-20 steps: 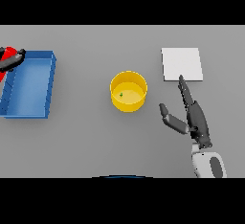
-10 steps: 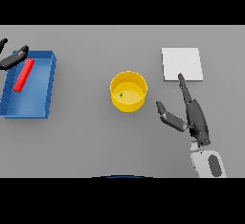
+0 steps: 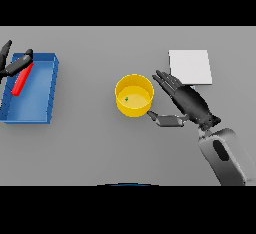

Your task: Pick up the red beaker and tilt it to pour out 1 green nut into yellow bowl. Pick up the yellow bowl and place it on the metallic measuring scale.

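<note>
- Right hand (image 3: 187,103) sits just to the right of the bowl (image 3: 134,95), fingers straight and spread, thumb reaching out low toward the bowl's near right side — open, holding nothing.
- So the bowl lies directly to that hand's left, fingertips close to the rim; I can't tell whether they touch it.
- One green nut (image 3: 127,98) shows inside the bowl, so the pour looks done.
- The scale (image 3: 190,67) lies just beyond the right hand, up and slightly right of its fingers, well clear of the bowl.
- Left hand (image 3: 14,64) is far off at the picture's left edge, over the blue tray (image 3: 35,100), fingers relaxed beside the red beaker (image 3: 21,79) lying in the tray.
- My read: the right hand is much nearer; close on the bowl's right wall, then carry it away and rightward onto the scale.
</note>
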Motion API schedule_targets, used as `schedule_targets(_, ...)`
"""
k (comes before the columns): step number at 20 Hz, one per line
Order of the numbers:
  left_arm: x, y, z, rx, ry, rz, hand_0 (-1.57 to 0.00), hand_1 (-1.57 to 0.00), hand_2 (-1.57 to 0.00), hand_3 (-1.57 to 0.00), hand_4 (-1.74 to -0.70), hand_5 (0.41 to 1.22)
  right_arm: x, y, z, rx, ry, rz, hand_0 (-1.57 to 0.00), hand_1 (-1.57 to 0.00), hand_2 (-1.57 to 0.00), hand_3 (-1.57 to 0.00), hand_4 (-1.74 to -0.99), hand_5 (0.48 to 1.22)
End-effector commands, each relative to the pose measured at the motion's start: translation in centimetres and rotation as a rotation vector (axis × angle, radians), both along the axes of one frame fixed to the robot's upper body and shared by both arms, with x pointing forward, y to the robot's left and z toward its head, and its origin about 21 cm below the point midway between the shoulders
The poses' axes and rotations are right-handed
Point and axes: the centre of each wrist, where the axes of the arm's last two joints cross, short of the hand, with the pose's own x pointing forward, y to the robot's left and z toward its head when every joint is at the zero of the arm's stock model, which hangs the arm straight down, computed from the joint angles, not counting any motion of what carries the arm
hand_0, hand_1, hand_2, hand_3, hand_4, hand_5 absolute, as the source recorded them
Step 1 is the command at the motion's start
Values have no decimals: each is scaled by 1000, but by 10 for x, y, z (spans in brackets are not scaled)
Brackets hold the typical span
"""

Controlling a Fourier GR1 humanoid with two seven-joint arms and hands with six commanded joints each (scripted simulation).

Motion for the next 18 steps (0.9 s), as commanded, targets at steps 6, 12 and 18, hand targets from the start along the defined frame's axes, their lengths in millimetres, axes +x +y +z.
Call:
schedule_targets(6,-2,3,0,-5,-4,-14,-1,-1,-1,-1,-808,689,23,24,5,-299,-35,246,1,1,1,1,-1164,641)
schedule_targets(12,-3,9,3,3,-11,-9,1,1,1,1,-808,696,46,44,-1,-457,-6,375,1,1,1,1,-1157,644)
schedule_targets(18,-2,8,5,8,-8,-16,1,1,1,1,-807,700,59,71,-3,-587,67,472,1,1,1,1,-1164,670)
